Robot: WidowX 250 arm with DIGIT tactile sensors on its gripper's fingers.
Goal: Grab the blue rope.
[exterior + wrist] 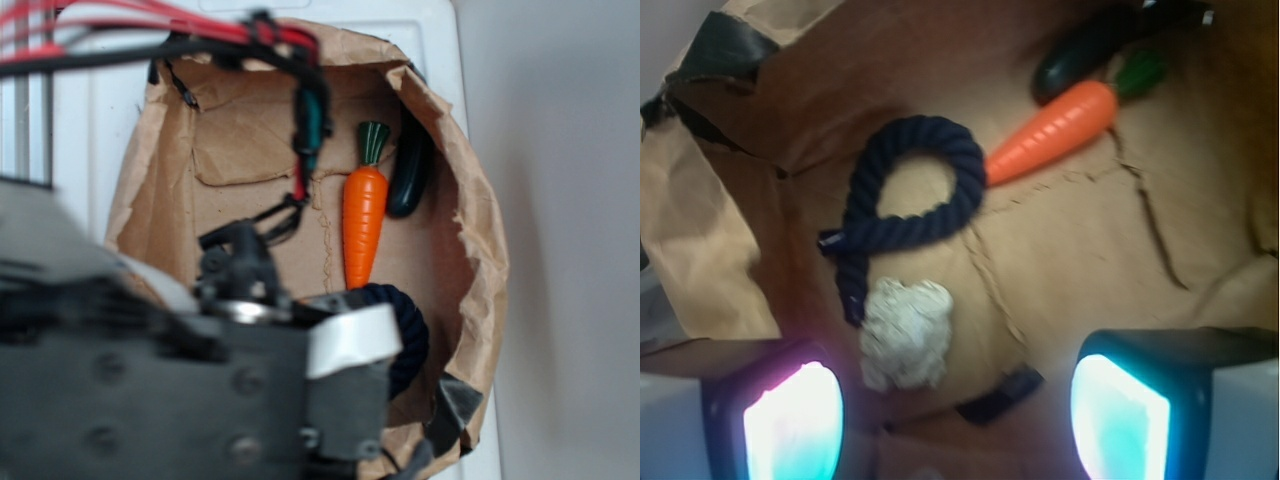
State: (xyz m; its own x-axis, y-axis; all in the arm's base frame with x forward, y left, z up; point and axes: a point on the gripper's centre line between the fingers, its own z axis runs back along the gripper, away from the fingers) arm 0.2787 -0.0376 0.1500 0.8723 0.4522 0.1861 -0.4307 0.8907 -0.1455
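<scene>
The blue rope [902, 203] lies in a loop on the brown paper in the wrist view, its tail running down to a whitish lumpy ball [903, 331]. In the exterior view only a curved part of the blue rope [410, 330] shows, right of the arm's white part. My gripper [955, 420] is open, its two glowing pads wide apart at the bottom of the wrist view, with nothing between them. It hovers above the paper, the rope ahead and slightly left of it. In the exterior view the arm hides the fingers.
An orange toy carrot [364, 222] [1055, 130] lies beside the rope's loop, with a dark green cucumber toy [410, 170] [1080, 58] beyond it. Raised crumpled walls of the paper bag [470, 240] ring the area. Red and black cables [300, 120] hang over the far part.
</scene>
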